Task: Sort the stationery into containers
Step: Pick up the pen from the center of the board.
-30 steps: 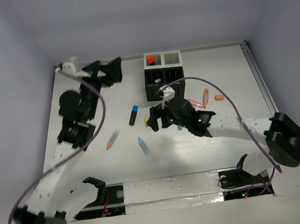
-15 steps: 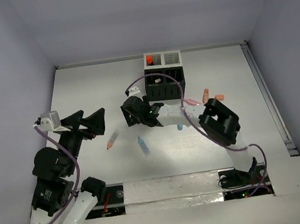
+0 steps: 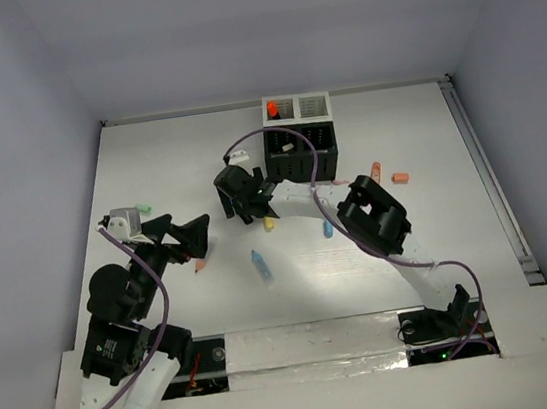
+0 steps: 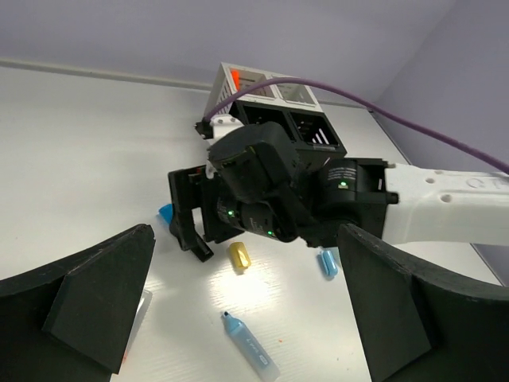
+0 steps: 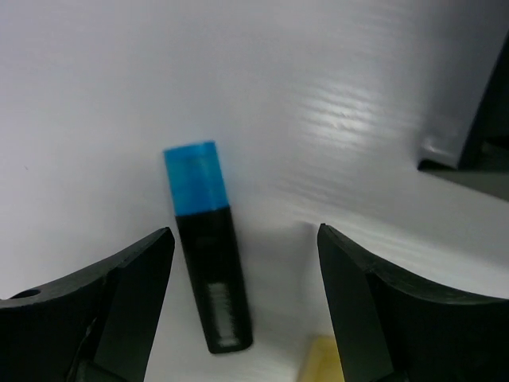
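A black marker with a blue cap [image 5: 205, 247] lies flat on the table between the fingers of my right gripper [image 5: 242, 239], closer to the left finger. That gripper [image 3: 238, 204] is open and touches nothing; from above it hides the marker. My left gripper [image 3: 185, 234] hovers open and empty at the left, beside an orange-tipped highlighter [image 3: 201, 264]. Past its fingers [image 4: 95, 302] I see a yellow cap [image 4: 239, 256], a pale blue highlighter [image 4: 250, 343] and a blue cap [image 4: 328, 261]. The black and white organizer [image 3: 298, 141] stands at the back.
An orange-capped marker [image 3: 376, 172] and an orange eraser [image 3: 400, 178] lie right of the organizer. A teal piece [image 3: 143, 210] sits behind the left gripper. The right arm [image 3: 376, 216] stretches across the middle, its purple cable looping over the organizer.
The left arm swung from the back left corner forward to the orange-tipped highlighter and opened fully. The right gripper moved left from the centre to over the blue-capped marker, its jaws narrowing slightly.
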You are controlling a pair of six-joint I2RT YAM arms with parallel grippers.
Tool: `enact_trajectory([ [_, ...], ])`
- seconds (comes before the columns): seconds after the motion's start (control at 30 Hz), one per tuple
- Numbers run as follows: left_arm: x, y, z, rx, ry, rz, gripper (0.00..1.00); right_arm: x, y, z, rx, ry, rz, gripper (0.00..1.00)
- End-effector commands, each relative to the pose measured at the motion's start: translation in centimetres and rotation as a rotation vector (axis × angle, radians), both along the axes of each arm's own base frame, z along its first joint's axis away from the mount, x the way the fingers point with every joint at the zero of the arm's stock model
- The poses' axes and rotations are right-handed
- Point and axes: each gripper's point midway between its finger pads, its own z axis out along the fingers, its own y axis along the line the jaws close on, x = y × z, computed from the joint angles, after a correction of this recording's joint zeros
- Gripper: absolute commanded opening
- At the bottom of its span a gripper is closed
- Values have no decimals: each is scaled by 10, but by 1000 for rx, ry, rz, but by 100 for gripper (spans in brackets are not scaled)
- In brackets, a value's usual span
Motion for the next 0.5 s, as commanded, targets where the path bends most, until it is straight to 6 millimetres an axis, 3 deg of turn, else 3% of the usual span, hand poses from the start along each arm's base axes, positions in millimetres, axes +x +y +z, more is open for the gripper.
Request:
enact_trajectory([
  [0.0, -4, -9, 15, -6, -73, -68, 99, 10, 9, -6, 5, 2, -7, 78],
  [0.17, -3, -8, 14, -2, -68, -61, 99, 21, 15, -10, 0, -2, 13, 71],
  [0.33, -3, -9, 13, -1, -63, -66, 99, 17, 20, -18, -7, 24, 51, 63],
  [0.47, -3, -9, 12, 0, -62, -63, 99, 15, 23, -21, -10, 36, 86, 50],
])
